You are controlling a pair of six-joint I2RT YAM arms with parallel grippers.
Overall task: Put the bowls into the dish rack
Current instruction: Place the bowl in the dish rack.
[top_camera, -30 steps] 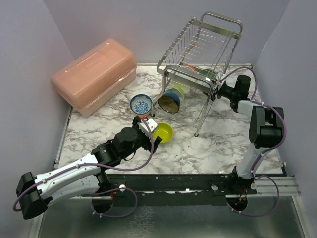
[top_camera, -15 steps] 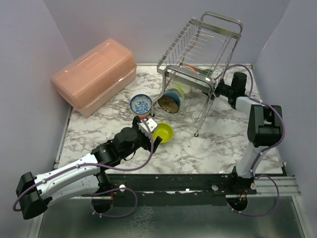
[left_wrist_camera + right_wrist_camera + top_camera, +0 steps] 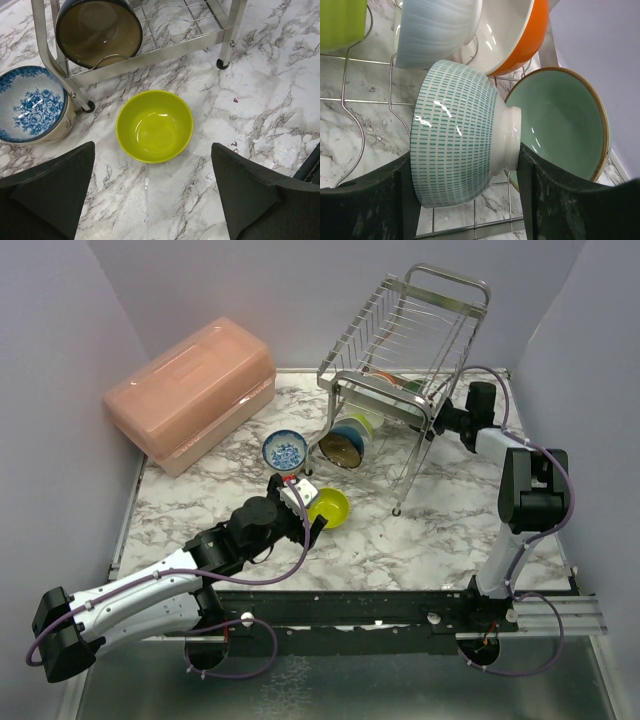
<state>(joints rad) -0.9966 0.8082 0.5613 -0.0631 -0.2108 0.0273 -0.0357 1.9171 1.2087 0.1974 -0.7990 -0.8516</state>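
Change: the right arm's wrist has drawn slightly further back beside the dish rack (image 3: pixel 420 330); the left arm and the lime bowl (image 3: pixel 154 126) sit as before.
Right gripper (image 3: pixel 465 160): clamped on the teal-dashed bowl (image 3: pixel 455 135), one finger by its rim, one at its foot.
Teal-dashed bowl: among the rack's lower wires, on its side, axis running finger to finger, foot toward the mint bowl (image 3: pixel 560 125).
Left gripper (image 3: pixel 152 147): fingers wide apart, hovering over the lime bowl.
Lime bowl: upright, mouth up, on the marble table (image 3: pixel 270 90), near the rack's feet.
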